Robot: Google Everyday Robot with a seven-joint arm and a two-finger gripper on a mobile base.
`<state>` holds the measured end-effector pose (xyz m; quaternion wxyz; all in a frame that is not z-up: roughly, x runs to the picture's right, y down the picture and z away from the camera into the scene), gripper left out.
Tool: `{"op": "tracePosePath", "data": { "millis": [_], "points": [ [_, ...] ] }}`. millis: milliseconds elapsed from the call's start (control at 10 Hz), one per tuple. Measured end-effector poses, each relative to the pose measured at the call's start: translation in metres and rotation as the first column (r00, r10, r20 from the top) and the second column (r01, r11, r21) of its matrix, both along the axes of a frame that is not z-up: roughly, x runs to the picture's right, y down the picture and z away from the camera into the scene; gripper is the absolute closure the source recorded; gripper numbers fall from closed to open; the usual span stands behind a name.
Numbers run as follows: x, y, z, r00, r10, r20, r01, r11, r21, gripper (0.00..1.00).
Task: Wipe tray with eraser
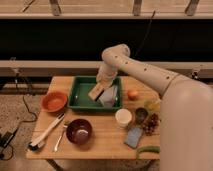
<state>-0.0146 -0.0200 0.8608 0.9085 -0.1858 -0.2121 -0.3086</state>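
The green tray (80, 95) sits at the back middle of the wooden table. My gripper (101, 86) reaches down into the tray from the right and is shut on the eraser (96, 92), a tan block tilted over the tray floor. A pale, crumpled sheet or cloth (110, 96) lies in the tray's right half, just right of the eraser. Whether the eraser touches the tray floor I cannot tell.
An orange bowl (54, 101) stands left of the tray. A dark bowl (80, 131), a white-handled brush (46, 133) and a utensil (60, 140) lie in front. To the right are a white cup (123, 117), a blue-grey sponge (134, 136), an orange fruit (132, 94) and grapes (151, 123).
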Motion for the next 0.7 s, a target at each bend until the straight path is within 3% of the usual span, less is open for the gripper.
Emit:
{"op": "tracePosePath", "data": {
  "millis": [300,700],
  "points": [
    [-0.007,0.020,0.025,1.000,-0.004,-0.031,0.003,0.9997,-0.023,1.00],
    [-0.001,0.039,0.041,0.997,0.004,-0.075,-0.009,0.9983,-0.058,1.00]
  ]
}}
